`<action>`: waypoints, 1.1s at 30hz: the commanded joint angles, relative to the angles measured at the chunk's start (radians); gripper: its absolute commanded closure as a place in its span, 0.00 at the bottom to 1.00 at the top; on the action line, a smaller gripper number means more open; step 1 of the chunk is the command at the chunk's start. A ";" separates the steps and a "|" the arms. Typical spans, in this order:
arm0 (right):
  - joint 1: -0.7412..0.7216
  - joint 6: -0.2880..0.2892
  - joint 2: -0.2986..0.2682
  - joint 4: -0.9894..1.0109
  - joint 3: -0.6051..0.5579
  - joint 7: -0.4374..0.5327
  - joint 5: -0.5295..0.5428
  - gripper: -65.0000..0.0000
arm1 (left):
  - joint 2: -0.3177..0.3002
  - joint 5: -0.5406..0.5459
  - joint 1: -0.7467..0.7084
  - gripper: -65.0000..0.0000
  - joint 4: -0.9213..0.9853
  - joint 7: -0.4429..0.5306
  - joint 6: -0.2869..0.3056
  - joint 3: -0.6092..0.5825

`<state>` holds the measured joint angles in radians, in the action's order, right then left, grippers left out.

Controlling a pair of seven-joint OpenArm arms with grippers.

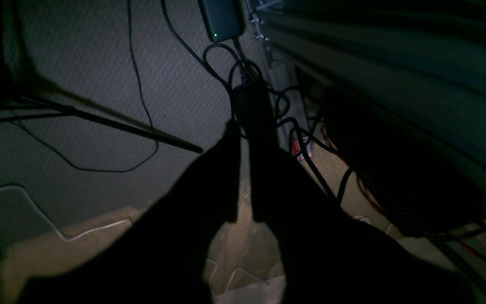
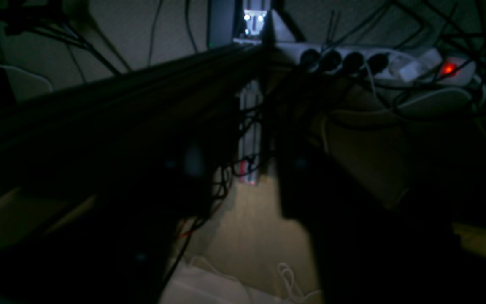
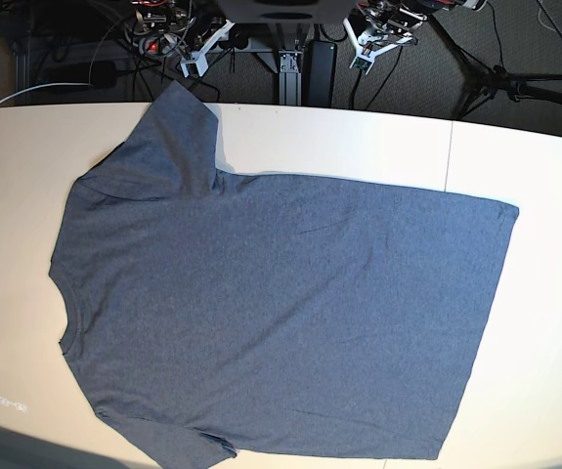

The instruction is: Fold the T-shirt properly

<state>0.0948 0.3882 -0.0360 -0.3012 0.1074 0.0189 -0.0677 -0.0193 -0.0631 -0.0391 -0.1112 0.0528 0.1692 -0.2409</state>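
I see the T-shirt spread flat on the white worktop, covering most of it. Its neck opening sits at the shirt's left edge in the base view and its straight hem at the right edge. One sleeve runs up from the shirt body toward the worktop's far edge, reaching just past it, and the other sleeve lies at the shirt's lower left, close to the near edge of the frame. The side facing up is plain heathered blue-grey with a few soft creases.

Neither arm is over the shirt. Beyond the far edge of the worktop, past the raised sleeve, I see both my grippers and a tangle of cables and mounts.

My left wrist view is dim. The left pincer shows as two dark fingers with a thin gap between them, nearly clenched, nothing gripped, hanging over carpeted floor and cables.

The right wrist view is darker still. The right pincer shows a wide gap between its dark fingers, so it is released and empty, pointing toward a power strip with a red light.
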 commanded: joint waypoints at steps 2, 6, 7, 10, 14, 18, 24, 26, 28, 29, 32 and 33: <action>0.002 0.035 -0.005 -0.005 0.000 0.008 0.003 0.83 | 0.000 0.000 -0.003 0.94 -0.001 0.003 0.026 0.000; 0.002 0.035 -0.005 -0.008 0.000 0.008 0.003 0.84 | -0.001 0.000 -0.006 0.94 -0.001 0.011 0.026 0.000; 0.003 0.038 -0.005 -0.008 0.000 0.007 0.003 0.84 | -0.003 -0.001 -0.010 0.94 -0.002 0.012 0.026 0.000; 0.005 0.045 -0.006 -0.008 0.000 -0.031 0.003 0.84 | -0.015 0.003 -0.024 0.94 -0.013 0.010 0.026 0.000; 0.063 0.045 -0.018 -0.082 0.000 -0.043 0.004 0.82 | -0.044 0.055 -0.079 0.94 -0.065 0.012 0.026 0.000; 0.171 0.046 -0.041 -0.224 -0.018 -0.042 0.013 0.81 | -0.077 0.071 -0.158 0.94 -0.187 0.020 0.027 0.000; 0.353 0.045 -0.104 -0.493 -0.126 -0.042 0.076 0.81 | -0.145 0.071 -0.320 0.94 -0.480 0.022 0.027 0.000; 0.411 0.046 -0.134 -0.594 -0.154 -0.042 0.076 0.81 | -0.172 0.076 -0.380 0.94 -0.594 0.023 0.026 0.000; 0.464 0.046 -0.164 -0.694 -0.173 -0.042 0.076 0.81 | -0.206 0.090 -0.435 0.94 -0.711 0.033 0.027 0.000; 0.489 0.046 -0.180 -0.745 -0.179 -0.042 0.076 0.81 | -0.223 0.095 -0.463 0.94 -0.766 0.034 0.027 0.000; 0.562 0.046 -0.229 -0.891 -0.182 -0.043 0.078 0.81 | -0.277 0.108 -0.544 0.93 -0.934 0.034 0.031 0.000; 0.585 0.046 -0.248 -0.937 -0.182 -0.043 0.086 0.81 | -0.296 0.109 -0.568 0.93 -0.989 0.034 0.038 0.000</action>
<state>0.6651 0.4198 -0.2729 -1.2343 -0.0772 -0.0357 0.0113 -0.3111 0.0433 -0.5961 -1.0966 0.0700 0.1940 -0.2417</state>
